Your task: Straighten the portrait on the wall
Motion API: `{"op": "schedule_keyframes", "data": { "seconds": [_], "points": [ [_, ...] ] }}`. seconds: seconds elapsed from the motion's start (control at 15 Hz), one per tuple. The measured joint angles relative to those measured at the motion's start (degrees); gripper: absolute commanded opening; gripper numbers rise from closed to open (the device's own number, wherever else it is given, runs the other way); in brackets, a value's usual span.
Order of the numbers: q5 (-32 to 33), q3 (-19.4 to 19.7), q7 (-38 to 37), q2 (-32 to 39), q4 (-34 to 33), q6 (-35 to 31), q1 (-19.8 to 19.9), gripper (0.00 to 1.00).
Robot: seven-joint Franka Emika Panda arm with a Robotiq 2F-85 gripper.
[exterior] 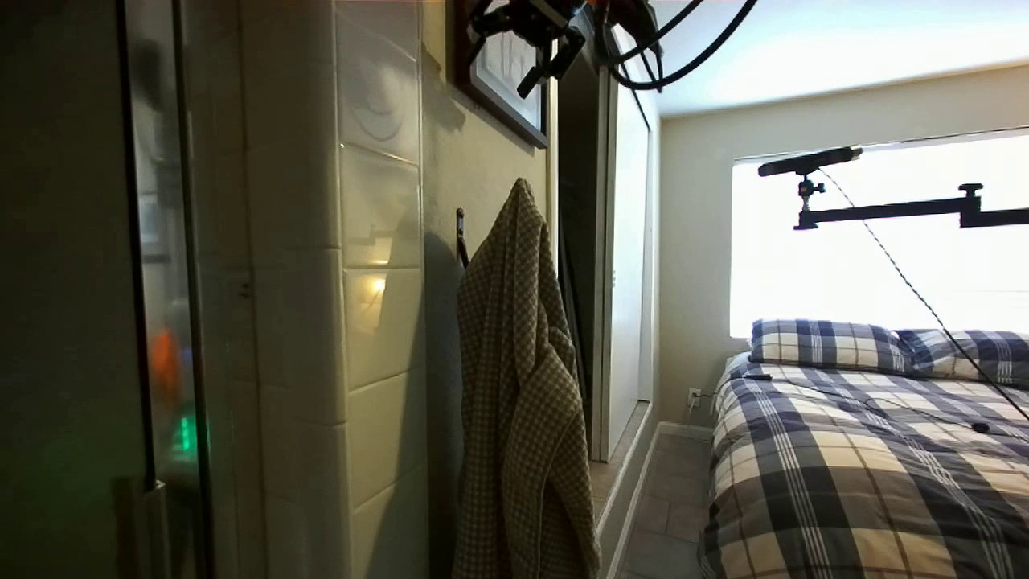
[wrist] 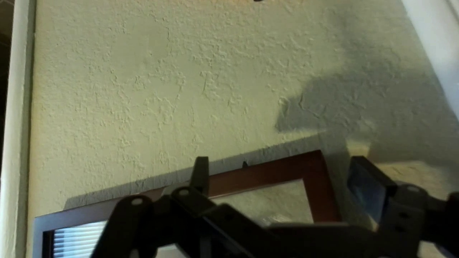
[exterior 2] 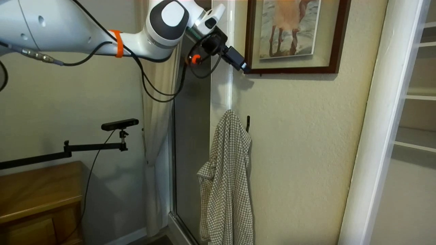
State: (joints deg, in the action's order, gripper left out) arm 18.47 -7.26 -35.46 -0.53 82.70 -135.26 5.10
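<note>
The portrait hangs on the cream textured wall (exterior 2: 293, 153) in a dark reddish-brown frame. It shows in both exterior views (exterior: 502, 90) (exterior 2: 289, 34), its top cut off. In an exterior view its bottom edge looks about level. My gripper (exterior 2: 246, 68) is at the portrait's lower left corner there; it also shows in an exterior view (exterior: 502, 68). In the wrist view the gripper (wrist: 280, 157) is open, with the portrait's corner (wrist: 308, 168) between its fingers. One finger overlaps the bottom frame bar, the other is beyond the side bar. I cannot tell whether either touches.
A checked cloth (exterior 2: 226, 177) hangs below the gripper by a dark hook (exterior 2: 248, 123). Glossy tiles (exterior: 382, 322) and a dark glass panel (exterior 2: 192, 136) stand beside the wall. A white closet post (exterior 2: 378, 136) is beyond the portrait. Cables (exterior 2: 163, 98) loop under the arm.
</note>
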Motion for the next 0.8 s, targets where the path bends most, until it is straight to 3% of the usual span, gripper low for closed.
{"op": "schedule_keyframes", "data": {
  "seconds": [0.8],
  "points": [
    [6.1, 0.4, -7.3, 1.8, -0.4, -2.4, 0.0, 1.00]
  ]
}}
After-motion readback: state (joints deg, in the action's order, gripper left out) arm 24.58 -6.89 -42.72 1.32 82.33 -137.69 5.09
